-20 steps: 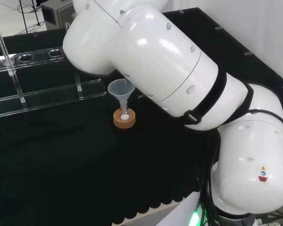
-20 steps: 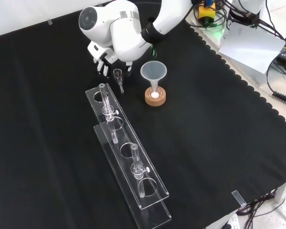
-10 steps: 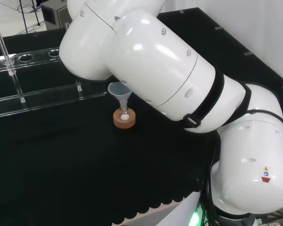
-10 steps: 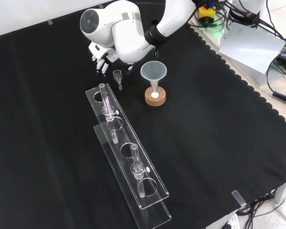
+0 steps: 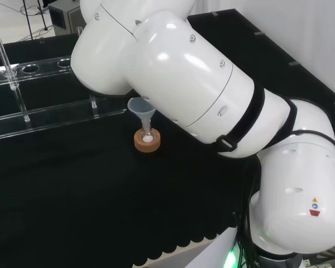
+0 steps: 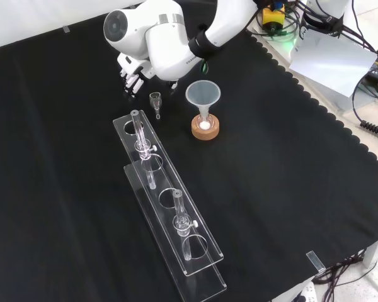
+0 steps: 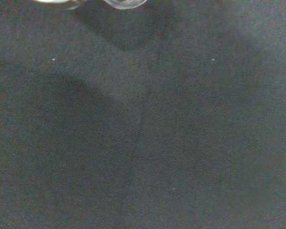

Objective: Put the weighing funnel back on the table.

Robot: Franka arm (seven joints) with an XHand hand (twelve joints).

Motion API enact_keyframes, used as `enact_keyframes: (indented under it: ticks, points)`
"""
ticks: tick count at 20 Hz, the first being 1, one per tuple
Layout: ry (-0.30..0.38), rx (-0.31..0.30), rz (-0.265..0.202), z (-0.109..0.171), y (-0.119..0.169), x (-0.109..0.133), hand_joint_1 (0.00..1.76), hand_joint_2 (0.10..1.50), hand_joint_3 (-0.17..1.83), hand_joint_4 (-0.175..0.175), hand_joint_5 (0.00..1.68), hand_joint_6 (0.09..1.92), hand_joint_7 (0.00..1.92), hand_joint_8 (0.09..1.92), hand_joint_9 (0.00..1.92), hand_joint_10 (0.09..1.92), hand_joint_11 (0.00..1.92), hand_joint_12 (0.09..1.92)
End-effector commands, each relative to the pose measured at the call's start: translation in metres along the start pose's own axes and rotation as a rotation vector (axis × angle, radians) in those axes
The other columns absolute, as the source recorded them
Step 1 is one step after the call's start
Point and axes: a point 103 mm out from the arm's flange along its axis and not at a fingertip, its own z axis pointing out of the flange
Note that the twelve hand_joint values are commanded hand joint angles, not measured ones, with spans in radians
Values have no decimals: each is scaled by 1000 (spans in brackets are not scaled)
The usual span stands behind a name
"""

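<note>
From my station, the front view shows the fingers as short black and white tips poking out below the big white arm link. They hang relaxed and spread with nothing between them. The rest of the hand is tucked up against that link, so I see little of the palm.

The weighing funnel lies on the black cloth of the surface. It sits just below and to the right of the fingertips in this view, with a clear strip of cloth between it and them. Its cup points toward the hand and its short stem toward the rack.

Its stem end lies near the top end of the long clear rack, which runs down the view on a slant and carries two upright glass tubes, one near its top and one lower down.

To the right of the weighing funnel stands the funnel, mouth up, with its stem in a small flask on a cork ring.

In the head view I see that funnel and the cork ring just under the arm's links, with the rack to their left.

The wrist view looks down on bare cloth; a pale blurred rim shows at one edge, and I cannot tell what it is.
</note>
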Motion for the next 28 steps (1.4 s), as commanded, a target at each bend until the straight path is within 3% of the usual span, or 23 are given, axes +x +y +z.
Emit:
enact_keyframes:
  ticks: [1,10,15,19,28]
  points:
    - [19,-38,15,-18,-21,-14,745,668,540,-60,273,176,71,684,356,677,155,1374]
    - [63,-76,35,-46,-64,-26,730,669,536,-59,291,129,165,693,406,678,148,1384]
    - [95,-122,42,-62,-94,-23,725,674,535,-58,325,102,216,683,470,665,177,1381]
    - [121,-146,41,-69,-116,-20,717,684,541,-61,364,87,304,675,642,619,316,1341]
    - [137,-181,40,-81,-160,-7,706,692,540,-60,382,87,341,679,659,603,355,1333]
